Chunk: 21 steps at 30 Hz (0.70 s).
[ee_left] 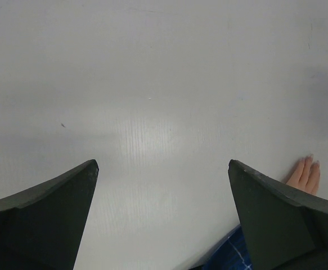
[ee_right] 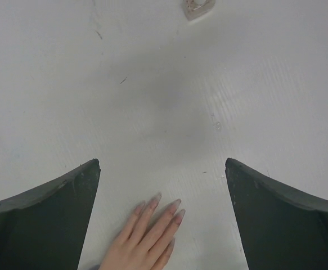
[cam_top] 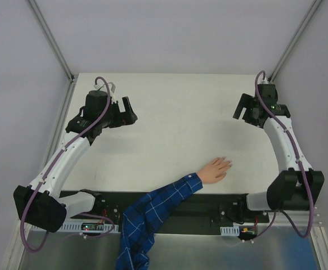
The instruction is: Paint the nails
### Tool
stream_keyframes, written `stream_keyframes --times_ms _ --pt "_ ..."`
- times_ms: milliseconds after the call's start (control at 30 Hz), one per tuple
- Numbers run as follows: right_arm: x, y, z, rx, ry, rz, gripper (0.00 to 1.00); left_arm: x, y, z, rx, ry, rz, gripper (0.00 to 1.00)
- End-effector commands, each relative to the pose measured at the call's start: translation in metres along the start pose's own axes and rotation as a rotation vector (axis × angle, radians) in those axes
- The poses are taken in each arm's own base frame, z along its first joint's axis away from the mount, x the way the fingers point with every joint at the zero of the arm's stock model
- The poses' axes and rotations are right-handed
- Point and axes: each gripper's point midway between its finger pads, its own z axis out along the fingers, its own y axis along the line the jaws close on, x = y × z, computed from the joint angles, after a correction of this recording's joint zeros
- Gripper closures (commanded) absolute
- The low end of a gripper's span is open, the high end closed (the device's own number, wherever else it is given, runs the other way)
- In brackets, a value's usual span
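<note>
A pale hand (cam_top: pixel 215 169) with a blue plaid sleeve (cam_top: pixel 152 208) lies flat on the white table, fingers pointing to the far right. Its nails (ee_right: pixel 175 205) are long and skin-toned, seen best in the right wrist view. The hand's fingertips (ee_left: pixel 308 171) and a bit of sleeve also show in the left wrist view. My left gripper (cam_top: pixel 129 111) is open and empty, raised at the far left. My right gripper (cam_top: pixel 239 108) is open and empty, raised at the far right, well away from the hand.
A small pale triangular object (ee_right: pixel 198 8) lies on the table at the top of the right wrist view. White walls with metal corner posts (cam_top: pixel 50 38) enclose the table. The arm bases sit on a black rail (cam_top: pixel 209 205) at the near edge.
</note>
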Motion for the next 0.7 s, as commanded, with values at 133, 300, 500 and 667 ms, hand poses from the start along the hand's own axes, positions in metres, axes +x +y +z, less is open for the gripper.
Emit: stream_keyframes --times_ms 133,300,500,667 --pt "-0.055 -0.039 0.073 0.144 0.026 0.188 0.02 -0.005 0.011 -0.012 -0.011 -0.020 0.029 0.01" --pt "-0.065 -0.053 0.113 0.227 0.062 0.203 0.12 -0.005 0.008 -0.009 0.013 -0.004 0.016 0.01" --pt "-0.076 -0.052 0.136 0.227 0.071 0.186 0.25 0.001 -0.001 -0.006 0.068 0.036 0.013 0.01" --pt "-0.075 -0.052 0.146 0.225 0.066 0.182 0.41 0.001 -0.005 -0.007 0.094 0.046 0.010 0.01"
